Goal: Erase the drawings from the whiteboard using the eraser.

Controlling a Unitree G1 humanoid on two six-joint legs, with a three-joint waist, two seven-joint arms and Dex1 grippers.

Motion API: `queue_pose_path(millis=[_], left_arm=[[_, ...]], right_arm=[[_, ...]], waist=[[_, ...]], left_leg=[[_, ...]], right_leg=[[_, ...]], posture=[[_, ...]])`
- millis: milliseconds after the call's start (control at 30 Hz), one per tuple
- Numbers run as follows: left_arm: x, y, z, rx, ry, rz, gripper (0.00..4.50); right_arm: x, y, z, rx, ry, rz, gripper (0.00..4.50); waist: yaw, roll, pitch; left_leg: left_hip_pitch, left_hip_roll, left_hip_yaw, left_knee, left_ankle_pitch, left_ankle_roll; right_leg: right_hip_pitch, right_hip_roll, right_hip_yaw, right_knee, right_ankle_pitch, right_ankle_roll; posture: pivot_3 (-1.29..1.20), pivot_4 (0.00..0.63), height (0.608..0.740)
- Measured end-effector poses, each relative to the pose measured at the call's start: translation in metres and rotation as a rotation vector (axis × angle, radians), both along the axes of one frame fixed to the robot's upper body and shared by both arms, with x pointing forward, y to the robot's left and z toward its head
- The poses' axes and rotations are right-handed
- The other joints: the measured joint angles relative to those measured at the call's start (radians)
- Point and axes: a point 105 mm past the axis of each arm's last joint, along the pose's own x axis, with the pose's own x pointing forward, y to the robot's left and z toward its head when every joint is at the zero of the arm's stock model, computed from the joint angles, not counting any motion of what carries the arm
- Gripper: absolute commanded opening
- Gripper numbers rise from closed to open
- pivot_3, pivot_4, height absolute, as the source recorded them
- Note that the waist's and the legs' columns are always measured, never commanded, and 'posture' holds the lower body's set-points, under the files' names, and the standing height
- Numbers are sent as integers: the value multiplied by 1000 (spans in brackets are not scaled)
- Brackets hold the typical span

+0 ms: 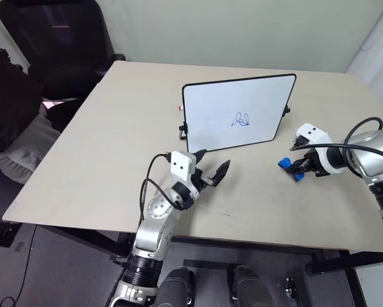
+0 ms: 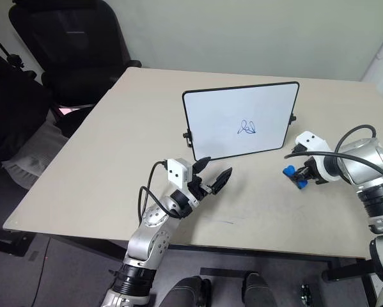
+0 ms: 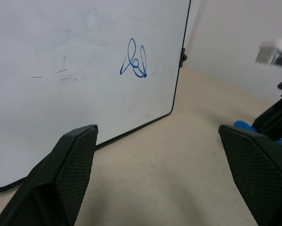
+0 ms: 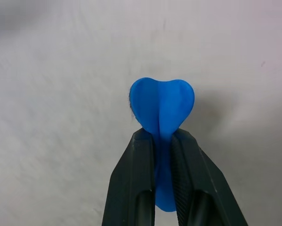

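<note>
Our right hand (image 2: 298, 175) pinches the eraser (image 4: 162, 107) so hard it folds, over the table just right of the whiteboard; it may slip out while wiping the drawings (image 1: 242, 120).

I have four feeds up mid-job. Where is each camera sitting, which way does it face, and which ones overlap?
Left eye: on the head, looking down over the table at the whiteboard; both arms show.
Right eye: beside it, same scene.
Left wrist: along the open left gripper, facing the drawings.
Right wrist: along the right gripper, shut on the eraser.
Shared: the left wrist and the eyes all see board, drawings and eraser.
</note>
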Motion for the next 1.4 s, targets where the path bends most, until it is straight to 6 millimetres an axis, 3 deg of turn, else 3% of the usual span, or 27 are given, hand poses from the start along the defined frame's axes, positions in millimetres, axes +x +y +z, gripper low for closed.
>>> queue_pose_path(millis=[133,367,533,733,967,1200,1400], left_arm=[[2,2,1,4,-4,3,4500],[8,4,3,11,-10,5,4500],[12,8,0,30,-4,4,4500],[15,13,2,42,-15,11,4500],[16,14,2,46,-16,13,4500],[16,15,3,49,-20,16,4500],[16,16,4,49,-23,19,4500]], right_arm=[[-1,21,6,130,-57,-34,164],[24,93,53,475,-372,-118,164],[42,124,64,574,-540,-218,164],[65,132,63,643,-611,-370,164],[67,144,59,695,-653,-423,164],[64,153,41,664,-664,-426,164],[72,145,29,619,-688,-482,164]], waist=[[0,0,0],[-13,0,0],[-7,0,0],[-4,0,0],[-8,0,0],[-9,0,0],[-10,0,0]], left_leg=[[0,0,0,0,0,0],[1,1,0,-1,1,1],[0,1,-1,-2,0,2],[-6,0,-1,1,-2,1],[-6,1,-1,1,0,0],[-6,1,-1,1,0,-1],[-5,1,-1,1,-1,-5]], right_leg=[[0,0,0,0,0,0],[-2,1,0,2,1,-2],[-3,1,-1,1,2,-3],[-7,0,-1,0,2,-2],[-8,1,-1,1,4,-5],[-8,1,-1,0,6,-5],[-7,1,0,0,7,-6]], posture=[[0,150,740],[0,150,740],[0,150,740],[0,150,740],[0,150,740],[0,150,740],[0,150,740]])
